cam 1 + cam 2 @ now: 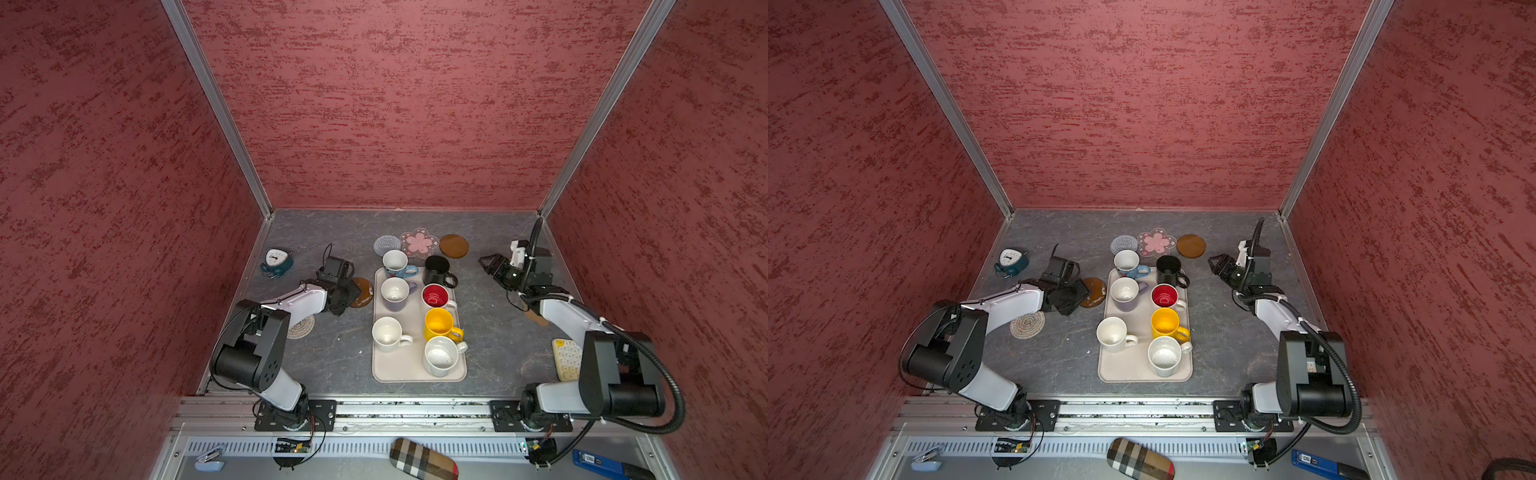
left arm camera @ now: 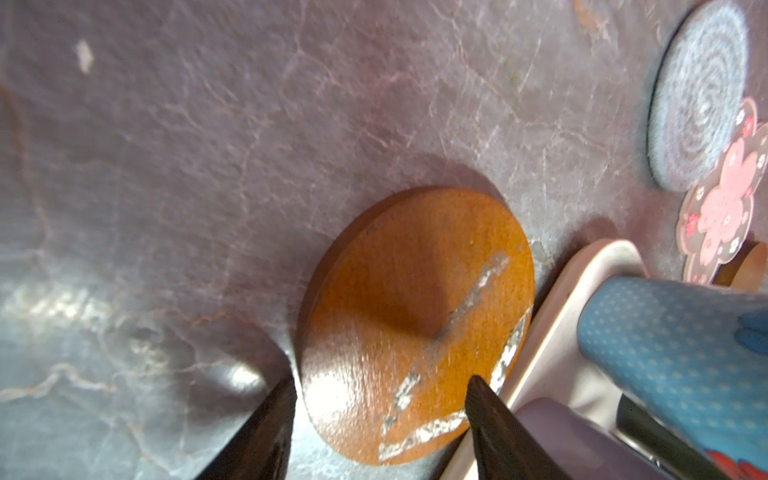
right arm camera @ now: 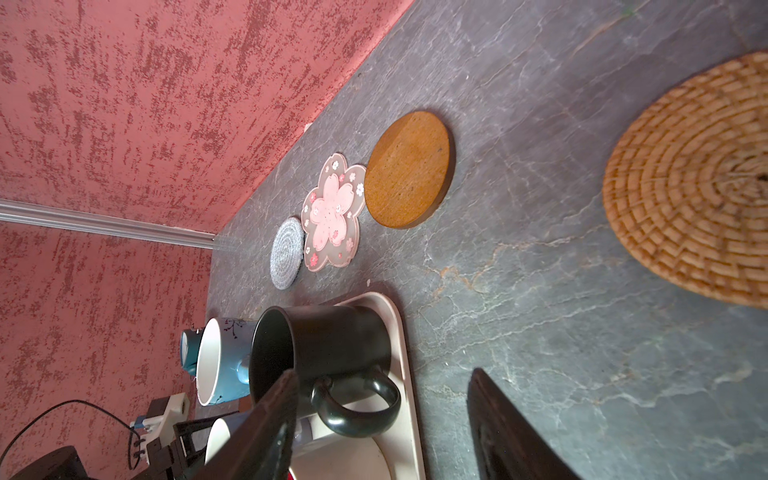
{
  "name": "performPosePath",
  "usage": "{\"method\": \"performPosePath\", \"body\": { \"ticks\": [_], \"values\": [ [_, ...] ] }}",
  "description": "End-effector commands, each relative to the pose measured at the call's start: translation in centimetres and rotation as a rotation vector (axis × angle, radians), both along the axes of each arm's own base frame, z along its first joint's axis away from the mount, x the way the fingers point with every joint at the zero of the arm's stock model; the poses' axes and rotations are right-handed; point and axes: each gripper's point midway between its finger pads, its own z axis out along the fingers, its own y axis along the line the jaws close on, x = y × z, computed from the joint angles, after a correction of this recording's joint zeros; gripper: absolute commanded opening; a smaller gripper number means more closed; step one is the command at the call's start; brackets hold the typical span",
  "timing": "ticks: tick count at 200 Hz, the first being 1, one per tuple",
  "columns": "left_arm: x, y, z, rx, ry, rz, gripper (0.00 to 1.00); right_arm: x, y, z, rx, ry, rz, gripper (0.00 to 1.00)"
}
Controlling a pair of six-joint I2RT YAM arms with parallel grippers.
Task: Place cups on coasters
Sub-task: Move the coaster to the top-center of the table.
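Observation:
Seven cups stand on the beige tray (image 1: 415, 374): blue-based white (image 1: 395, 264), black (image 1: 437, 270), lavender (image 1: 395, 293), red-inside (image 1: 435, 296), yellow (image 1: 438, 324), two white (image 1: 387, 333). Coasters lie around it: a spiral disc (image 1: 386, 245), pink flower (image 1: 419, 242) and brown disc (image 1: 454, 246) at the back, another spiral (image 1: 301, 327) under my left arm. My left gripper (image 2: 382, 380) is open low over a glossy brown disc (image 2: 415, 324) lying flat left of the tray. My right gripper (image 3: 382, 374) is open and empty, right of the black cup (image 3: 332, 345); the wicker disc (image 3: 690, 183) lies beyond.
A teal alarm clock (image 1: 274, 262) stands at the back left. A pale yellow dotted pad (image 1: 565, 359) lies by my right arm's base. Red walls close three sides. A plaid case (image 1: 422, 459) lies on the front ledge.

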Motion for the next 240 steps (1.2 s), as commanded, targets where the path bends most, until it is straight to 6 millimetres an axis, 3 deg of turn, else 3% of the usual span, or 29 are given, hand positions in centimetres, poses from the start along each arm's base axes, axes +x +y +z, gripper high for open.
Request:
{"method": "performPosePath", "body": {
  "ticks": [1,65,95,114,194,240],
  "values": [
    [-1.6,-0.8,-0.3,-0.022,0.020,-0.016,0.67,0.5,-0.4,1.2,-0.018,-0.027,-0.015,0.65],
    [-2.2,-3.1,-0.8,-0.090,0.010,-0.045,0.67,0.4,-0.2,1.6,-0.001,-0.029,-0.010,0.65],
    [-1.6,-3.8,-1.5,-0.125,0.006,-0.044,0.54,0.3,-0.2,1.8,-0.003,-0.028,-0.008,0.65],
    [-1.2,-4.1,-2.0,-0.141,0.011,-0.039,0.51,0.2,-0.3,1.9,-0.009,-0.026,-0.012,0.65],
    [0.8,-2.0,-2.7,-0.133,0.007,0.008,0.50,0.3,-0.4,2.1,-0.024,-0.018,-0.013,0.65],
    [3.5,-1.5,-2.7,-0.164,-0.009,0.019,0.47,0.7,-0.3,1.9,-0.026,-0.008,-0.011,0.65]
  ]
}}
